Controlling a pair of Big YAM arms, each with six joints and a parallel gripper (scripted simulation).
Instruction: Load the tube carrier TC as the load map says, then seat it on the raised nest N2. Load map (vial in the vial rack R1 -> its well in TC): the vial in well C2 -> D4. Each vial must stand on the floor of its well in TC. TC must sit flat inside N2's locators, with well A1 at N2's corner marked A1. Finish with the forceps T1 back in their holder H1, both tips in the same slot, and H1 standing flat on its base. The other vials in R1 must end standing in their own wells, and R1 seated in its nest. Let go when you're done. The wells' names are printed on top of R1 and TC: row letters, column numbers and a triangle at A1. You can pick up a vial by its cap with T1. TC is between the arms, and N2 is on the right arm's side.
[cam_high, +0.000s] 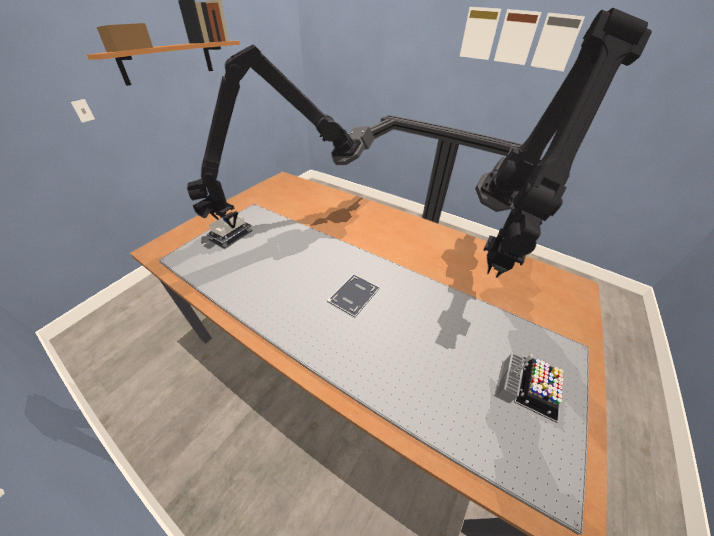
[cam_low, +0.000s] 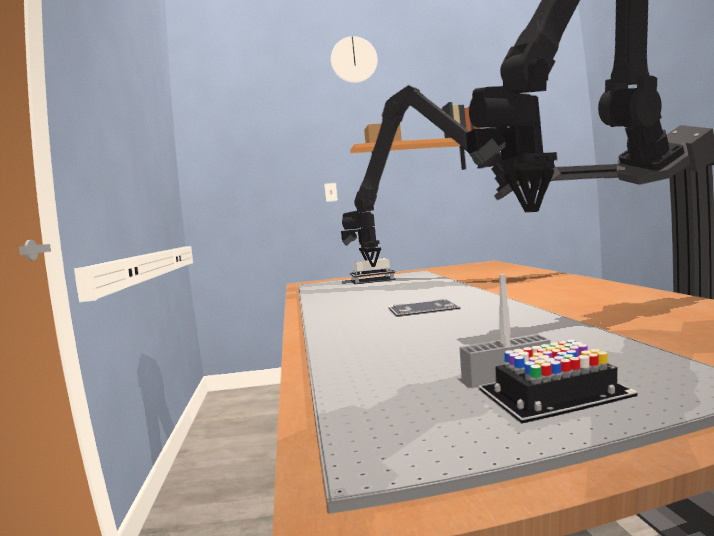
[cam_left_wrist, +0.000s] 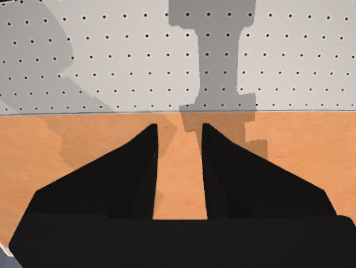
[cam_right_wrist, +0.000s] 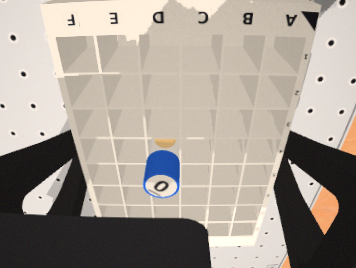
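The pale tube carrier TC (cam_high: 218, 229) (cam_low: 364, 266) (cam_right_wrist: 180, 25) is at the raised nest N2 (cam_high: 230, 234) (cam_low: 387, 273) at the table's far end and looks level. Whether it is fully down inside the locators is too small to tell. A blue-capped vial (cam_right_wrist: 162, 170) stands in column D, around row 4; its base is hidden. My right gripper (cam_high: 231, 223) (cam_low: 373, 264) (cam_right_wrist: 180, 134) is shut on TC across its sides. My left gripper (cam_high: 494, 273) (cam_low: 531, 209) (cam_left_wrist: 179, 134) is slightly open, empty and high above the table. The forceps T1 (cam_low: 503, 311) stand upright in their holder H1 (cam_high: 512, 375) (cam_low: 477, 368).
The black vial rack R1 (cam_low: 562, 390), full of vials with coloured caps (cam_high: 545, 380), sits in its nest beside H1. A low dark nest (cam_high: 352, 295) (cam_low: 423, 308) lies mid-board without a carrier. N2 is near the board's far end.
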